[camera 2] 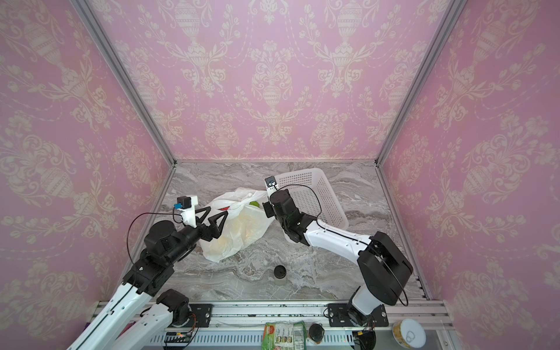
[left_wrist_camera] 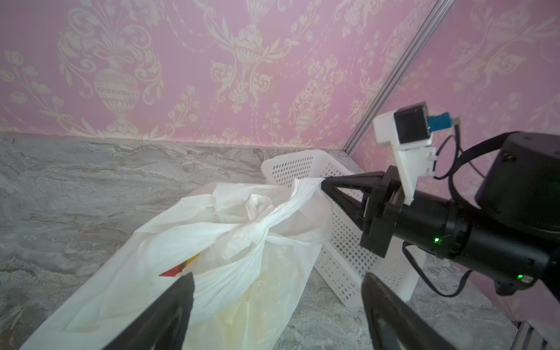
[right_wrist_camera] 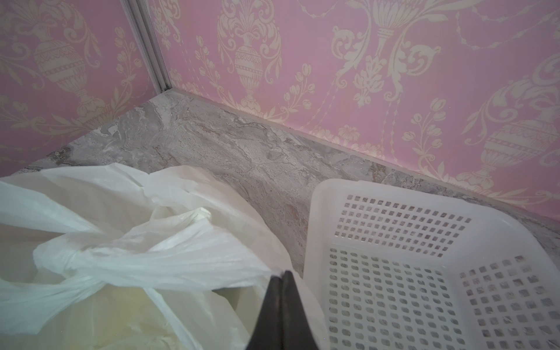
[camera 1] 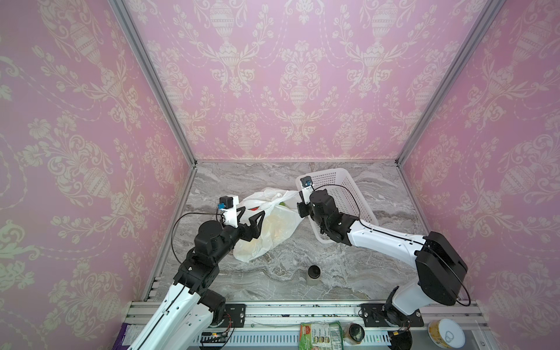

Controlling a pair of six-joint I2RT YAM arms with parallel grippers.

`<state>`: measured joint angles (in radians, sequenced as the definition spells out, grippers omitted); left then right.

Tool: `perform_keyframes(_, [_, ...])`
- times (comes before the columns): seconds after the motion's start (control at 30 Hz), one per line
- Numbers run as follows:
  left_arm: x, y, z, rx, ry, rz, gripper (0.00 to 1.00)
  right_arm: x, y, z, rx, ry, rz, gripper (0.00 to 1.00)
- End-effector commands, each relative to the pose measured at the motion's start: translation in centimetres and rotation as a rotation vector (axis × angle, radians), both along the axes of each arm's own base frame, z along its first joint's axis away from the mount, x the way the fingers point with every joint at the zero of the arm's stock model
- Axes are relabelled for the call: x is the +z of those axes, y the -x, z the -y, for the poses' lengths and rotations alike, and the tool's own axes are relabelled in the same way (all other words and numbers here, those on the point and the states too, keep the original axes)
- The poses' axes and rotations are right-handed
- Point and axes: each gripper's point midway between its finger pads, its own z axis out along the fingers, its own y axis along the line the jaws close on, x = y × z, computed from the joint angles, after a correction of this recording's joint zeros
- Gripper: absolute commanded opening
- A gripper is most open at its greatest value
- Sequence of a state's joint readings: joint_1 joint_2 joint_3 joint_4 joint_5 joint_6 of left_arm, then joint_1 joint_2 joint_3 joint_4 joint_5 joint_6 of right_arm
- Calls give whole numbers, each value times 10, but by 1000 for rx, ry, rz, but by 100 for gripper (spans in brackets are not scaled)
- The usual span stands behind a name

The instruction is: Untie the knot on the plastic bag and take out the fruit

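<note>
The plastic bag (camera 1: 272, 239) lies near the middle of the bench (camera 1: 348, 272), beside a white basket (camera 1: 342, 185) at the far right corner. Its knot (right_wrist_camera: 75, 266) is tied, with fruit (camera 1: 282, 205) inside. The right hand (left_wrist_camera: 325, 183) is clamped on a bag handle. The left hand (camera 1: 251, 214) is over the bag with its fingers apart.

The plastic bag (camera 1: 272, 233) fills the middle-left of the marble table (camera 1: 348, 272) and sits close against the white basket (camera 1: 342, 188), leaving no passage between them. The right gripper (left_wrist_camera: 323, 183), pinched on a bag handle, bars that corner, its arm lying over the basket's near wall. The left gripper (camera 1: 254, 211), jaws apart, hangs over the bag's left edge with the knot (left_wrist_camera: 257, 222) uncovered from above. Bare table lies open behind and before the bag, save a small dark-lidded jar (camera 1: 314, 272) well apart.
</note>
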<state>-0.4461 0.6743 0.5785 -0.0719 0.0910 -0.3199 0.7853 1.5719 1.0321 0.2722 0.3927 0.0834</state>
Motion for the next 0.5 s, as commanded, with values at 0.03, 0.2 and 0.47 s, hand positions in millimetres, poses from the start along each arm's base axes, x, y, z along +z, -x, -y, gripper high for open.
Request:
perform_keyframes(0.03, [-35, -16, -4, 84, -229, -25, 93, 16, 4, 7, -15, -50, 17, 0])
perform_keyframes(0.2, [-50, -30, 5, 91, -318, -41, 99, 17, 7, 4, 7, -65, 10, 0])
perform_keyframes(0.47, [-89, -59, 2, 173, -478, -115, 92, 20, 16, 8, 21, -100, 3, 0])
